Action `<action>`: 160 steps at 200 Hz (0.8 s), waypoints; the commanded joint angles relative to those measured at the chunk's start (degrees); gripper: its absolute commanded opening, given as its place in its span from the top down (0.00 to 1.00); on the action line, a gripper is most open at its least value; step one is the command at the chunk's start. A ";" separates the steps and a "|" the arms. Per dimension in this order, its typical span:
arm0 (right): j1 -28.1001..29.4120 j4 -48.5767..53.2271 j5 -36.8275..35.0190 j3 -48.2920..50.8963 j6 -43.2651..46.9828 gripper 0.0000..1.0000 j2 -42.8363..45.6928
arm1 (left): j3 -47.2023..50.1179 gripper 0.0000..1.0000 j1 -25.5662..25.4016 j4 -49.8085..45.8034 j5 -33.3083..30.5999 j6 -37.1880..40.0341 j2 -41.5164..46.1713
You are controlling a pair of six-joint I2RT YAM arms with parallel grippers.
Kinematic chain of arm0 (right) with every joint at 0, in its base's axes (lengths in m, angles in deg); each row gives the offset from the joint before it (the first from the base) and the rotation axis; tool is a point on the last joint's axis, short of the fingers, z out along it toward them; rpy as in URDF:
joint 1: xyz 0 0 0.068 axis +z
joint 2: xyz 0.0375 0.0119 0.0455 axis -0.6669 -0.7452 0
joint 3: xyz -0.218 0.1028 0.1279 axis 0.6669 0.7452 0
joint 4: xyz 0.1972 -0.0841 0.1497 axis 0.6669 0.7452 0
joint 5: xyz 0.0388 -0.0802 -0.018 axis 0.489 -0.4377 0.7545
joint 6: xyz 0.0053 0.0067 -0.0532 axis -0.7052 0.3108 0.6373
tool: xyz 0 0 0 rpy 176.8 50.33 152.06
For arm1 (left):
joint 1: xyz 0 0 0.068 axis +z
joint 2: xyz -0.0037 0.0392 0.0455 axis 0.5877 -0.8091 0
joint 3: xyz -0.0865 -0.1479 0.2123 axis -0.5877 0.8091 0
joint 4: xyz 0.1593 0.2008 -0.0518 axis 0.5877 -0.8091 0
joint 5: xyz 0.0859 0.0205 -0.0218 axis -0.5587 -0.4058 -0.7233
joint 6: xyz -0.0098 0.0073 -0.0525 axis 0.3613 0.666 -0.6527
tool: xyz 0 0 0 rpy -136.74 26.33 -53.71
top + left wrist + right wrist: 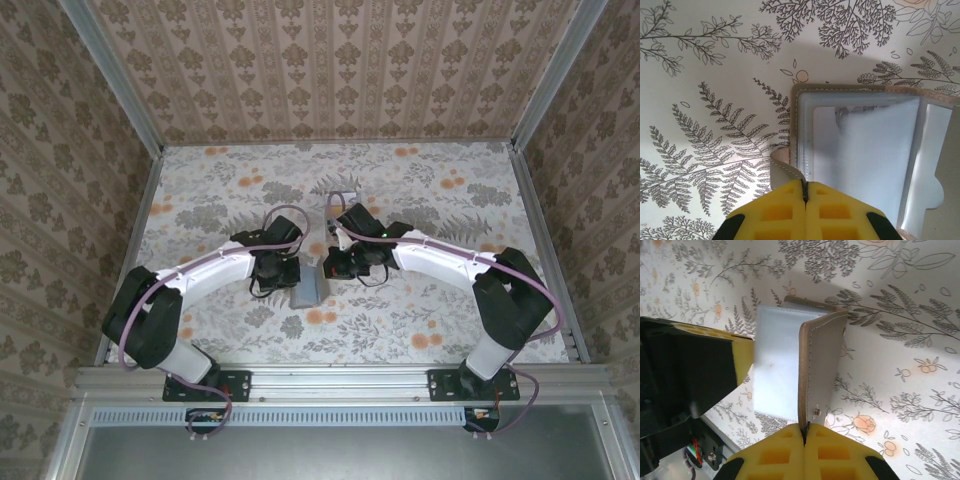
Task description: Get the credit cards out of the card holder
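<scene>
Left tool (805, 194) pinched shut on the card holder's (860, 150) lined panel; right tool (804, 432) clamped on its outer flap, standing upright. Holder sits mid surface (450, 210), toward near edge. Presumably spread open to expose slots.

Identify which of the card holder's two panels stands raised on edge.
The olive panel with the metal snap, pinched by the right gripper. The other, showing its pale lining, lies flat on the table, the left gripper clamped on its edge.
</scene>
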 commanded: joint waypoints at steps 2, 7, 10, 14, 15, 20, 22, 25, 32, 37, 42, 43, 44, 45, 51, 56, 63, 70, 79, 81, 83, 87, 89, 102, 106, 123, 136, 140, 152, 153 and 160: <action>-0.95 2.51 -2.32 1.55 0.56 1.00 1.24 | -1.47 1.00 -0.27 0.35 0.79 1.46 -0.67; -1.36 2.36 -2.44 2.34 0.45 1.00 1.46 | -1.42 1.00 -0.26 0.39 0.74 1.53 -0.75; -1.56 2.15 -2.45 2.82 0.33 1.00 1.63 | -1.46 1.00 -0.25 0.40 0.78 1.58 -0.75; -1.96 1.97 -2.57 3.52 0.23 1.00 1.81 | -1.43 1.00 -0.26 0.42 0.75 1.64 -0.76; -2.07 1.91 -2.60 3.69 0.21 1.00 1.83 | -1.46 1.00 -0.24 0.41 0.79 1.69 -0.80; -2.45 1.60 -2.70 4.62 0.06 1.00 2.22 | -1.50 1.00 -0.26 0.40 0.88 1.81 -0.84; -2.61 1.41 -2.68 4.95 0.02 1.00 2.34 | -1.50 1.00 -0.21 0.40 0.84 1.81 -0.91; -2.87 1.28 -2.71 5.52 0.01 1.00 2.50 | -1.44 1.00 -0.29 0.32 0.82 1.83 -1.00; -3.45 0.94 -2.62 6.68 0.03 1.00 2.77 | -1.42 1.00 -0.23 0.42 0.95 1.84 -0.95; -3.78 0.62 -2.55 7.31 0.16 1.00 2.91 | -1.46 1.00 -0.29 0.47 1.08 1.97 -1.00; -4.07 0.34 -2.51 8.05 0.34 1.00 3.08 | -1.48 1.00 -0.26 0.56 1.33 2.17 -0.97; -4.13 0.26 -2.52 8.24 0.35 1.00 3.13 | -1.45 1.00 -0.29 0.57 1.38 2.18 -0.95; -4.20 0.22 -2.53 8.38 0.40 1.00 3.15 | -1.47 1.00 -0.30 0.61 1.45 2.23 -0.94; -4.24 0.16 -2.49 8.50 0.42 1.00 3.16 | -1.49 1.00 -0.30 0.68 1.49 2.25 -0.93; -4.59 -0.32 -2.50 9.42 0.53 1.00 3.28 | -1.42 1.00 -0.24 0.80 1.79 2.43 -0.81; -4.84 -0.84 -2.45 10.21 0.54 1.00 3.43 | -1.49 1.00 -0.27 0.91 1.97 2.69 -0.76; -5.27 -1.47 -2.36 11.08 0.63 1.00 3.57 | -1.61 1.00 -0.26 0.92 2.08 2.93 -0.43; -5.71 -2.08 -2.36 12.16 0.57 1.00 3.71 | -1.67 0.96 -0.27 0.99 2.13 3.27 -0.12; -6.32 -2.97 -2.44 13.30 0.29 1.00 3.99 | -2.01 0.84 -0.22 0.59 1.88 3.62 0.27; -6.48 -3.22 -2.44 13.63 0.21 1.00 4.06 | -2.15 0.81 -0.29 0.51 1.92 3.71 0.29; -6.61 -3.42 -2.38 13.87 0.08 1.00 4.19 | -2.23 0.79 -0.30 0.42 1.91 3.91 0.47; -6.88 -3.78 -2.44 14.47 -0.09 1.00 4.30 | -2.34 0.73 -0.20 0.24 1.88 4.13 0.82; -7.02 -4.08 -2.45 14.69 -0.17 1.00 4.42 | -2.41 0.69 -0.24 0.18 1.88 4.12 0.94; -7.58 -5.10 -2.53 15.89 -0.51 1.00 4.93 | -2.88 0.52 -0.22 -0.33 2.03 4.41 2.30; -7.62 -5.29 -2.56 16.05 -0.63 1.00 5.04 | -2.93 0.51 -0.16 -0.35 2.12 4.54 2.85; -7.62 -6.20 -2.79 16.85 -0.95 1.00 5.33 | -2.83 0.49 -0.26 0.01 3.18 4.23 5.41; -7.62 -7.00 -2.94 17.33 -1.37 1.00 5.41 | -2.15 0.47 -0.38 1.45 4.96 3.49 7.34; -7.62 -7.23 -2.97 17.52 -1.54 1.00 5.53 | -1.86 0.45 -0.47 1.99 5.33 3.17 8.01; -7.62 -7.97 -3.33 18.17 -2.13 1.00 5.78 | -1.09 0.39 -0.90 3.59 6.24 2.66 9.51; -7.62 -8.03 -3.37 18.23 -2.20 1.00 5.84 | -0.99 0.39 -0.91 3.71 6.26 2.64 9.65; -7.62 -8.42 -3.69 18.59 -2.49 1.00 6.05 | -0.51 0.40 -1.18 4.79 6.71 2.67 10.32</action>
